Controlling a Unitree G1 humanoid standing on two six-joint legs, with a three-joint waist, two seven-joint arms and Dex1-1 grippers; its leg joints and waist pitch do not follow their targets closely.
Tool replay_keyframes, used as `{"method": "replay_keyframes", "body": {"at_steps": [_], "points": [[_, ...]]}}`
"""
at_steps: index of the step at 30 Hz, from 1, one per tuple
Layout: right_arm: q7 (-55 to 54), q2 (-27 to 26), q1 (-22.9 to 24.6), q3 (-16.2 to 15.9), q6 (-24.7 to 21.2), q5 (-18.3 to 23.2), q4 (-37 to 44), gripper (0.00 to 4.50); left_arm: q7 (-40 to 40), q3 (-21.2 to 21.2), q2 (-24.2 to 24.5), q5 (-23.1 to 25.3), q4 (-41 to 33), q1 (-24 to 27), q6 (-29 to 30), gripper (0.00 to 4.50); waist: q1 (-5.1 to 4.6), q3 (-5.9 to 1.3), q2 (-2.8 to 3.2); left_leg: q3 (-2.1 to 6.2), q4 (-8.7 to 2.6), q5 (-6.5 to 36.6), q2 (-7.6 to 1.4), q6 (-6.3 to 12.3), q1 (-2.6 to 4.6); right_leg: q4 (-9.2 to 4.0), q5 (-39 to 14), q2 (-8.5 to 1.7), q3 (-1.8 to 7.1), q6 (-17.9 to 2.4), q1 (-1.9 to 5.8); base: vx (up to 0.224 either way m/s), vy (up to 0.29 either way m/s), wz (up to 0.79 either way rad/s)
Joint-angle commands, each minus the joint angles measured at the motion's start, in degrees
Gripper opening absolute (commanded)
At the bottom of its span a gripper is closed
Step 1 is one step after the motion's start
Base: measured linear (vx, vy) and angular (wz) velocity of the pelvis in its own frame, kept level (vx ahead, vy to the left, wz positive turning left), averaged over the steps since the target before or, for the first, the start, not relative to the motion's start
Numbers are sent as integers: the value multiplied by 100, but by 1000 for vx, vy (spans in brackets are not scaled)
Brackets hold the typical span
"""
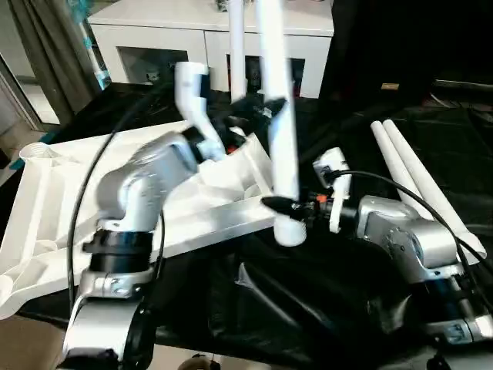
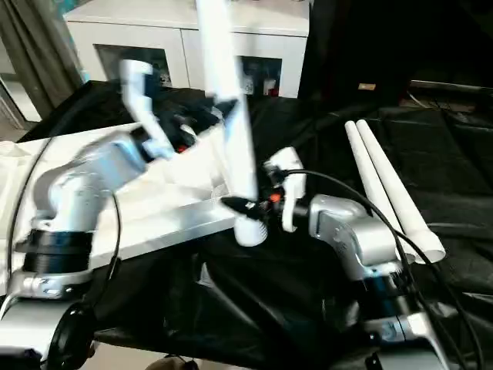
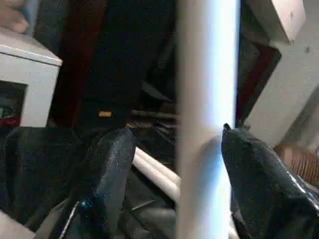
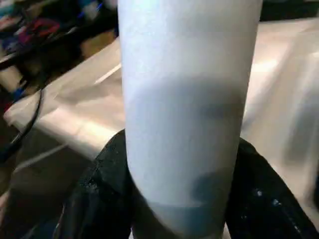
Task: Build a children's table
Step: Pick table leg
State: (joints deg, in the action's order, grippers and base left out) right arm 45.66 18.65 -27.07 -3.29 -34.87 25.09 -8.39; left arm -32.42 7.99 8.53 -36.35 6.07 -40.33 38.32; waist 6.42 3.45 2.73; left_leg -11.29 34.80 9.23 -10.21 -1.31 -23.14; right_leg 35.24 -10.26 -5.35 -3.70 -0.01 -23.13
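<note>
My right pincer clamps the upright white leg near its flared end, just beside the tabletop; my left pincer seems apart around it.

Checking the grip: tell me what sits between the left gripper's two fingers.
The upright white leg stands between the left gripper's fingers in the left wrist view, with a gap beside one finger.

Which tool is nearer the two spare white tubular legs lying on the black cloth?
Right. The right tool grips the upright white leg near its flared lower end, beside the two spare legs. The left tool sits higher on that leg, farther away.
</note>
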Motion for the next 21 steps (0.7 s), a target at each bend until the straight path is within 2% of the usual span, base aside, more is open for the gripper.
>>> {"method": "replay_keyframes", "body": {"at_steps": [1,3,4,5,10,12,17,21], "points": [[-140,-15,30,218,138,73,263,190,-107,-86,31,25,-44,80,-12,314,-21,-493,-49,134,-354,957,-233,63,176,-383,-921,-266,206,-1127,274,0,0,0],[-150,-27,107,234,131,106,381,190,-147,-194,36,105,10,105,-51,314,-27,-490,-12,143,-363,996,-233,51,172,-386,-958,-268,202,-1108,276,0,0,0],[-169,-50,180,235,178,110,483,190,-114,-290,20,245,159,71,-118,314,-26,-487,28,152,-369,1080,-235,21,182,-390,-1021,-271,200,-1097,270,0,0,0],[-177,-60,207,236,196,110,519,190,-103,-323,14,296,214,58,-143,314,-35,-473,16,146,-380,1148,-232,27,181,-434,-1092,-260,203,-1053,262,0,0,0],[-172,-113,321,189,282,98,703,189,600,-444,-105,965,1204,-387,-505,314,-64,-476,26,173,-402,1418,-214,-85,191,-472,-1347,-258,192,-827,278,0,0,0],[-172,-119,350,121,288,42,720,189,612,-450,-202,964,1320,-550,-574,314,-73,-479,22,182,-410,1426,-221,-101,188,-473,-1352,-271,190,-843,284,0,0,0],[-221,-138,384,54,301,-44,728,189,249,-510,-498,564,888,-708,-443,314,-71,-494,13,167,-381,1249,-231,3,160,-429,-975,-303,190,-1172,296,0,0,0],[-224,-139,368,51,312,-80,688,189,236,-504,-562,588,925,-760,-457,314,-95,-487,-4,159,-369,1179,-219,125,147,-434,-978,-287,185,-1192,305,0,0,0]]}}
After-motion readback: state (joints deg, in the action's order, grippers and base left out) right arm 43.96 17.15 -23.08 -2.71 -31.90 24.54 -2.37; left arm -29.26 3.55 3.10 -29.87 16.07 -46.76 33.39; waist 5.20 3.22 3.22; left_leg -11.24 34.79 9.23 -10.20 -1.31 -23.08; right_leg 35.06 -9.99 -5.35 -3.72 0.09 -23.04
